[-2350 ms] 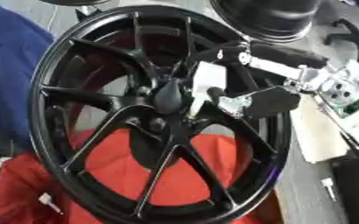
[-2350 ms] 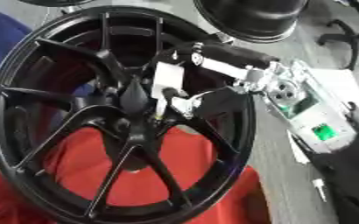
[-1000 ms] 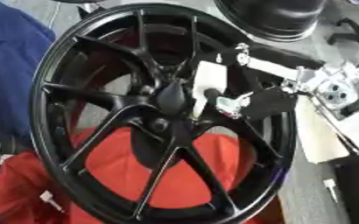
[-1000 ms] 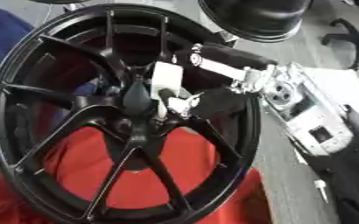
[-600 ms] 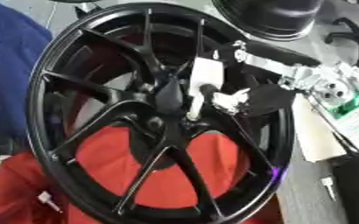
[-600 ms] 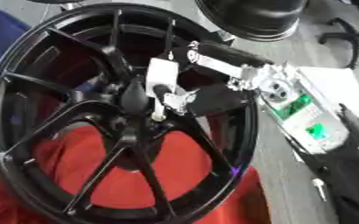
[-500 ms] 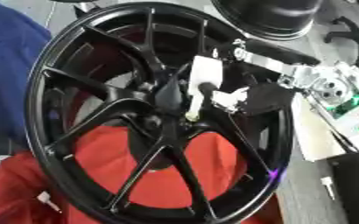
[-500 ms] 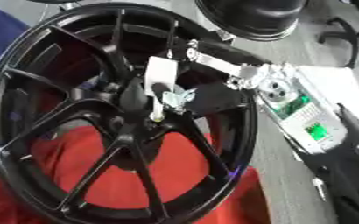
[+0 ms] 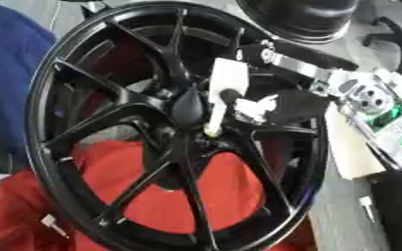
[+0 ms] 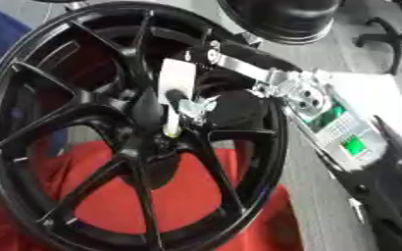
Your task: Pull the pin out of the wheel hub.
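My right hand (image 9: 269, 105) reaches in from the right, fingers curled around a pale pin (image 9: 214, 117) at the centre of a black wheel (image 9: 76, 108). The pin's long axis runs nearly top to bottom, its lower tip pointing down beside the hub (image 9: 187, 109). Red cloth (image 9: 166, 196) lies beneath.

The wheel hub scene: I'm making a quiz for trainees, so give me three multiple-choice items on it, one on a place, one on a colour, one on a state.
1. Where is the right hand?
A. at the wheel's centre
B. on the floor
C. behind the chair

2. What colour is the cloth seen through the spokes?
A. green
B. red
C. yellow

3. How does the pale pin stand?
A. lying on the cloth
B. its tip at the hub, held by the hand
C. absent

Answers: A, the hand sits over the hub; B, red shows between the spokes; B, the fingers curl round it.
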You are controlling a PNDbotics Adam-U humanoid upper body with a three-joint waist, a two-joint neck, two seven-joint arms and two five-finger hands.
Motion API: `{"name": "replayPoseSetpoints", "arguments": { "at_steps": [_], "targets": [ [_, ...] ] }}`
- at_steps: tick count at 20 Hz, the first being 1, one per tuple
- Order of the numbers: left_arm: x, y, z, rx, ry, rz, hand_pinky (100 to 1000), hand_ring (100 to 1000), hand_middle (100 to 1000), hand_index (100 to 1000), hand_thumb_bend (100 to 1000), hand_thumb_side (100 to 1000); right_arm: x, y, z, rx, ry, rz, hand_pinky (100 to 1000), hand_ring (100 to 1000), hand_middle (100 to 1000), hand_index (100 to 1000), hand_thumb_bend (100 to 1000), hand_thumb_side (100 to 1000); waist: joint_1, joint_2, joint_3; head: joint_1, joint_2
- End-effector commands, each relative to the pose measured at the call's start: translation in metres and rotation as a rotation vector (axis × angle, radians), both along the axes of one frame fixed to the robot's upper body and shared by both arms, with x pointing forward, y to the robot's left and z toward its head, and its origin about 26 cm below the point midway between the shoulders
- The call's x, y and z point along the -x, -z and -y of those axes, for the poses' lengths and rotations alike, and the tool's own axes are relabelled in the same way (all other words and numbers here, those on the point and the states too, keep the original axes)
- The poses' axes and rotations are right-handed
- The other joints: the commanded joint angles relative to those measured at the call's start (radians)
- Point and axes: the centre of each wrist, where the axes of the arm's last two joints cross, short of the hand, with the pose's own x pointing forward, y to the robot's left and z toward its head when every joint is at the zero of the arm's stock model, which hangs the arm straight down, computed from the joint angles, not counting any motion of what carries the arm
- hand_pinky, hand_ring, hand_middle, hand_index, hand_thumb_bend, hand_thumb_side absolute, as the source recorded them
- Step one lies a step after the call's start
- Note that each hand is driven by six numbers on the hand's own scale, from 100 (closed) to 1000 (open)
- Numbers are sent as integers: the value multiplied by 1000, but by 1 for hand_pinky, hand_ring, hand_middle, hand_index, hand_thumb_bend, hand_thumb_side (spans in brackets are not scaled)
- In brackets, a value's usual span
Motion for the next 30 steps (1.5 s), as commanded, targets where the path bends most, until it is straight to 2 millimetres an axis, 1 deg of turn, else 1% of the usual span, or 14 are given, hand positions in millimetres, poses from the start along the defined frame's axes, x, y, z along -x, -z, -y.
{"name": "replayPoseSetpoints", "arguments": {
  "at_steps": [1,14,17,22,24,26,28,30],
  "targets": [
    [2,-5,0,-1,6,14,661,755,624,660,100,821,2,-11,4,-20,-12,36,750,617,355,453,100,576,9,-23,-4,-2,5],
    [3,-3,-1,2,7,5,665,756,626,660,100,820,2,-21,9,-77,-60,93,743,605,347,444,100,527,15,-49,-18,0,23],
    [2,-3,-1,4,10,4,666,757,627,660,100,818,3,-27,14,-112,-75,104,744,603,347,443,100,519,18,-57,-18,-1,19],
    [3,-3,0,8,15,2,668,758,628,660,100,816,4,-44,25,-175,-107,130,747,600,347,442,100,514,24,-73,-14,-6,13],
    [3,-3,0,11,16,1,668,758,628,660,100,815,6,-51,33,-214,-108,136,750,599,346,441,100,519,28,-79,-14,-19,13],
    [3,-3,0,15,17,2,668,758,628,660,100,813,8,-57,43,-272,-91,120,753,597,346,441,100,528,35,-85,-14,-49,12],
    [3,-3,0,20,16,4,669,758,628,660,100,809,11,-65,58,-337,-54,109,755,596,346,441,100,532,42,-92,-16,-88,17],
    [3,-3,-1,25,11,6,669,759,628,660,100,805,17,-76,77,-413,-3,120,755,595,346,442,100,534,51,-100,-22,-111,22]
  ]
}}
